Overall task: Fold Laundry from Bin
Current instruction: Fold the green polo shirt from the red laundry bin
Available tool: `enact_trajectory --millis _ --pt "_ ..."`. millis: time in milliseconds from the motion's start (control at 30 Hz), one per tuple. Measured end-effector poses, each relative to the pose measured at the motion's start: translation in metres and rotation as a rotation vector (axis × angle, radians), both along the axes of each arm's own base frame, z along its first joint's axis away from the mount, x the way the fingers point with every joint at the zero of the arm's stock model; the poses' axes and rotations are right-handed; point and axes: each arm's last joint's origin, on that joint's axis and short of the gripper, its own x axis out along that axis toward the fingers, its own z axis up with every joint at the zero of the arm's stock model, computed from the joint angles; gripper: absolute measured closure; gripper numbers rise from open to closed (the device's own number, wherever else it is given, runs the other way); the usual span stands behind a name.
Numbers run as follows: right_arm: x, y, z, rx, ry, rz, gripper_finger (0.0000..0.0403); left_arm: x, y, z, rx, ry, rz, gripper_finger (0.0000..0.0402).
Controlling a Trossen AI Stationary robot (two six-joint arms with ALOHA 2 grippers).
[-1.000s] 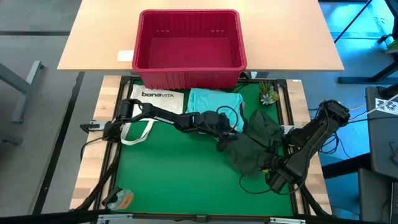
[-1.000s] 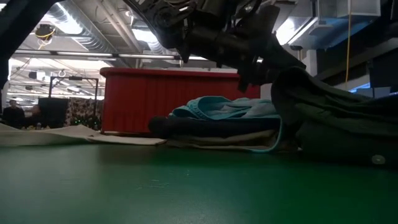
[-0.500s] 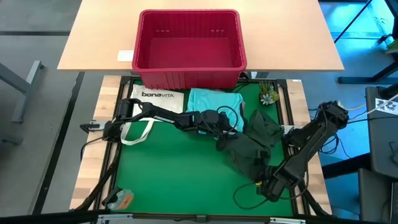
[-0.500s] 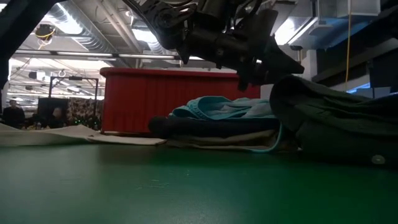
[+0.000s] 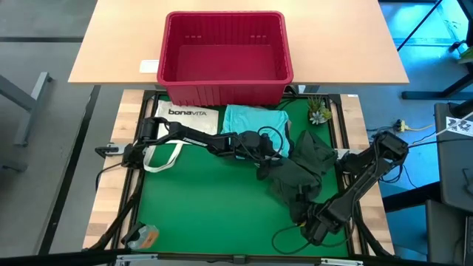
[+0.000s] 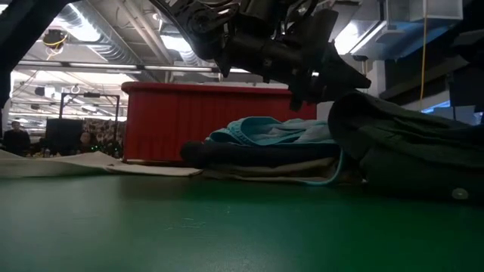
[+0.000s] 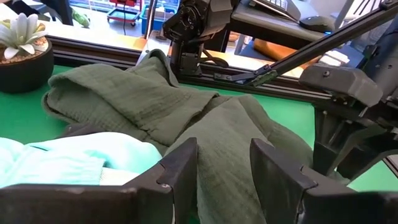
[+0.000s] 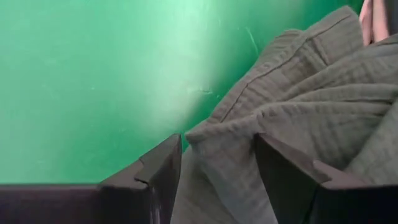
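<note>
Across the green mat (image 5: 207, 199), left arm stretched from the left edge toward the middle, elbow low, left gripper (image 5: 264, 168) at the left edge of the dark green garment (image 5: 299, 174). Seen from table height, raised off the mat, with the cloth (image 6: 408, 151) rising in a peak just below it. Fingers (image 7: 180, 168) open above that garment (image 7: 155, 106), cloth seen through the gap between them.

Right arm folded back from the right edge, forearm slanting toward the near side, right gripper (image 5: 307, 222) low at the garment's near corner. Fingers (image 8: 158, 165) open around the hem (image 8: 311, 93), bare mat just beside.

Dark green garment on the right half of the mat, long axis running from the far end near the small potted plant (image 5: 319, 111) to the near corner at the right gripper. Crumpled, crinkle-textured, heaped in loose folds, not flat.

Light turquoise garment (image 5: 251, 118) folded just left of it, near the bin (image 5: 225, 92); from table height, lying on top of a dark grey layer (image 6: 257, 153).

Bin red, slotted, upright on the far table edge, nothing seen inside. White tote bag (image 5: 185, 117) flat beside the turquoise piece.
</note>
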Motion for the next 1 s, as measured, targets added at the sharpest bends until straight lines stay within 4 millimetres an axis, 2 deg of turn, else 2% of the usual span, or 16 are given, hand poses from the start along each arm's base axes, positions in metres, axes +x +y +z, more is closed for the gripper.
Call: enact_trajectory --millis 100,200,500,700,800,900,1000 --pt "0.0 0.0 -0.002 -0.001 0.004 -0.018 0.0207 0.0 0.0 0.0 0.0 0.0 0.0 0.0259" --pt "-0.001 -0.001 -0.002 -0.001 0.004 -0.04 0.0237 0.0 0.0 0.0 0.0 0.0 0.0 0.0259" --pt "-0.002 -0.002 -0.002 -0.009 0.017 -0.043 0.0388 0.0 0.0 0.001 0.022 -0.009 -0.018 0.0259" --pt "-0.002 -0.001 -0.002 0.004 0.02 -0.042 0.0376 -0.004 -0.002 0.018 0.104 -0.055 -0.102 0.0259" --pt "-0.002 -0.001 -0.002 0.013 0.026 -0.041 0.0388 -0.007 -0.002 0.028 0.147 -0.078 -0.118 0.0258" --pt "-0.002 -0.001 -0.002 0.022 0.036 -0.04 0.0397 -0.009 -0.002 0.038 0.158 -0.102 -0.117 0.0246" --pt "-0.002 -0.001 -0.002 0.022 0.035 -0.04 0.039 -0.013 -0.002 0.05 0.16 -0.121 -0.114 0.0222"
